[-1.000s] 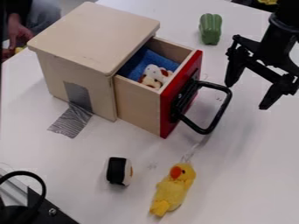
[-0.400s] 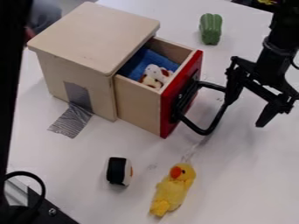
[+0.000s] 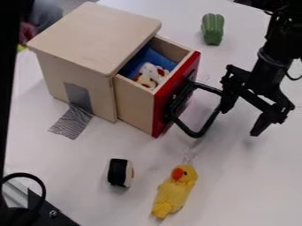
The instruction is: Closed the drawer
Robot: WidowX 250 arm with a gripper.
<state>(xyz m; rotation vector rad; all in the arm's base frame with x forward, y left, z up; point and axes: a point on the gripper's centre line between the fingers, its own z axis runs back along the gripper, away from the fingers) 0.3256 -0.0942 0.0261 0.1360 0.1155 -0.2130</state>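
The gripper (image 3: pixel 239 122) hangs at the right, fingers spread wide, its left finger against the outer side of the black loop handle (image 3: pixel 213 115). The drawer (image 3: pixel 134 104), with its red front (image 3: pixel 175 95), stands partly out of the pale wooden box (image 3: pixel 94 37). Inside it lie a blue cloth (image 3: pixel 154 59) and a white and brown plush toy (image 3: pixel 151 73).
A green pepper-like toy (image 3: pixel 212 29) lies behind the drawer. Nearer the camera are a black and white sushi-like toy (image 3: pixel 120 172) and a yellow plush duck (image 3: pixel 175 190). Grey tape (image 3: pixel 72 122) runs from the box onto the white table (image 3: pixel 236 185).
The gripper has come down and left to the handle. The drawer has slid slightly into the box, and its front and handle have shifted left.
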